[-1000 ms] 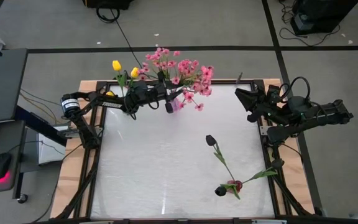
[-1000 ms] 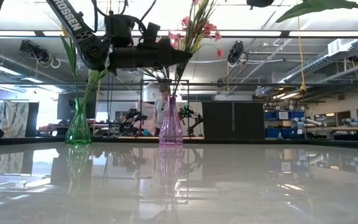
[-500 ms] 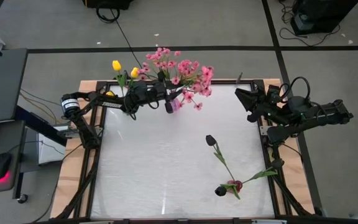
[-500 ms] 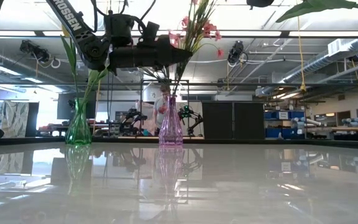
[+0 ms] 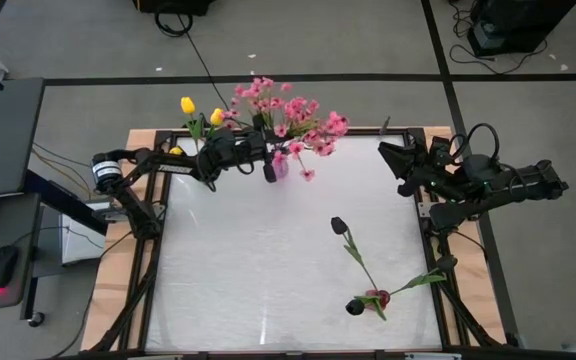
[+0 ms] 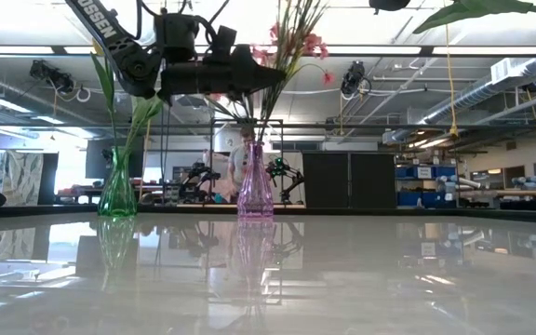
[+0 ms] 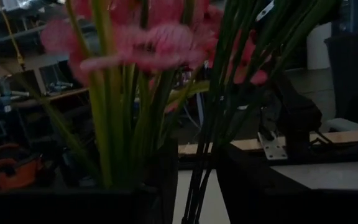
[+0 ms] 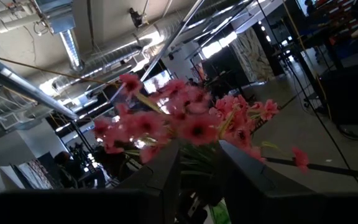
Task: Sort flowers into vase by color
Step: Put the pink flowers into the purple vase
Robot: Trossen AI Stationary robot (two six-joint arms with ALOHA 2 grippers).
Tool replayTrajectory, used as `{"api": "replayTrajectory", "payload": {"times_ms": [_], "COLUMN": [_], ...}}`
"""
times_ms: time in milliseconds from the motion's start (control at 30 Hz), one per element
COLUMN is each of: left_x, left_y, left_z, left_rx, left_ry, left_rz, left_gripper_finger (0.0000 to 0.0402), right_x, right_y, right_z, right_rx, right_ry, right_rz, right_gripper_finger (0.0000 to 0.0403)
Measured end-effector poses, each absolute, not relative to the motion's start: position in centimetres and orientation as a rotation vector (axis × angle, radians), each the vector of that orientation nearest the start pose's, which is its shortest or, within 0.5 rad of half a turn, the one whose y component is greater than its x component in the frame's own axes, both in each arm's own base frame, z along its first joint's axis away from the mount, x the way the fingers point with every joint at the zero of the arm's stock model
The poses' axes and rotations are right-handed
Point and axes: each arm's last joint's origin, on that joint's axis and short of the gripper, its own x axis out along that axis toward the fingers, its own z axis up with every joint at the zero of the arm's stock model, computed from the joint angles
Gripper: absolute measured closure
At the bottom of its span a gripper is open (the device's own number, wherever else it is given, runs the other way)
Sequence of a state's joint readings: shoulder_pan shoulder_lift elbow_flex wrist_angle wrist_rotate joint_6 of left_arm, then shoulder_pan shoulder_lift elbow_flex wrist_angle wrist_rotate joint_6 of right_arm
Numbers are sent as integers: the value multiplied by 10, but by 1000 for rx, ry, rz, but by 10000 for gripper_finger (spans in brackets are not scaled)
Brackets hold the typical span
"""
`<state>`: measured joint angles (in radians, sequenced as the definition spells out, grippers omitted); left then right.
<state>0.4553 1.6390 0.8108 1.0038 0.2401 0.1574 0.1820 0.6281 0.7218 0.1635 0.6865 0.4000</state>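
Note:
A bunch of pink flowers (image 5: 293, 120) stands with its stems in a pink vase (image 6: 255, 186) at the table's far edge. Yellow tulips (image 5: 187, 105) stand in a green vase (image 6: 117, 186) to its left. Three dark tulips (image 5: 339, 226) (image 5: 356, 307) stand in a red vase on the table's near right. My left gripper (image 7: 197, 180) reaches level from the left, above the pink vase's mouth. Its fingers are apart, with the green stems (image 7: 194, 193) between them. My right gripper (image 5: 383, 152) waits open, raised at the far right. My left gripper has the pink bunch's stems (image 7: 197, 168) between its two fingers (image 7: 163, 186), a little above the vase's mouth. It comes level from the table's left and lies across the upright stems. Whether the fingers touch the stems I cannot tell.
The dark tulips' long stems and a leaf (image 5: 423, 280) cross near the table's right edge. The middle and near left of the white tabletop (image 5: 228, 270) hold nothing. Beyond the far edge the low view shows a workshop with a person (image 6: 242, 158) far behind the vase.
My left gripper has risen slightly at the pink vase, its finger gap unchanged. The pink sprays on the bunch's right side have shifted a little toward the table's near edge.

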Motion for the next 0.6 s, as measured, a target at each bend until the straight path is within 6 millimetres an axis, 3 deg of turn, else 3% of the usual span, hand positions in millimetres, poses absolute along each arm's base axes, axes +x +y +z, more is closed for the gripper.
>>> {"api": "replayTrajectory", "payload": {"times_ms": [300, 600], "left_x": [311, 311], "left_y": [144, 144], "left_z": [244, 242], "left_rx": [208, 196], "left_ry": [-156, -136], "left_rz": [215, 214], "left_gripper_finger": [300, 378], "right_x": [133, 133], "right_y": [6, 6], "right_z": [364, 364], "right_rx": [499, 499], "right_ry": [-334, -334], "right_rz": [-449, -450], "right_gripper_finger": [289, 289]}}
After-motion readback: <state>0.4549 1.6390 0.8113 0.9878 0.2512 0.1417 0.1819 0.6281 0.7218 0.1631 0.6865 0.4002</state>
